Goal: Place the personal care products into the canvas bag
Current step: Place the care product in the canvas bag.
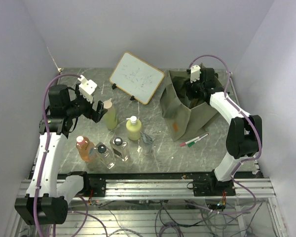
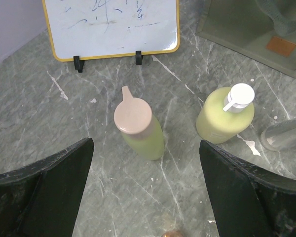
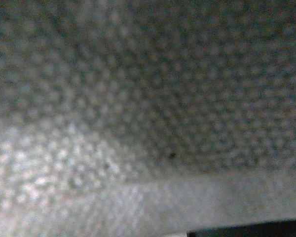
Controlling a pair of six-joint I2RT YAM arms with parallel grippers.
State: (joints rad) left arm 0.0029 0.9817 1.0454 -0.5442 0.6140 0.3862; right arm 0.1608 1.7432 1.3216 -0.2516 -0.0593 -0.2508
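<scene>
The olive-green canvas bag stands at the right. My right arm reaches into its open top, and its gripper is hidden inside; the right wrist view shows only blurred cloth weave. My left gripper is open and empty, hovering just left of the pale-green bottle with a pink cap. In the left wrist view that bottle stands upright between and ahead of the spread fingers. The yellow-green pump bottle, an orange bottle, two clear square glass bottles and a clear round container stand nearby.
A yellow-framed whiteboard stands at the back centre. Red and green marker pens lie in front of the bag. The bag's corner shows in the left wrist view. Grey walls close in on both sides.
</scene>
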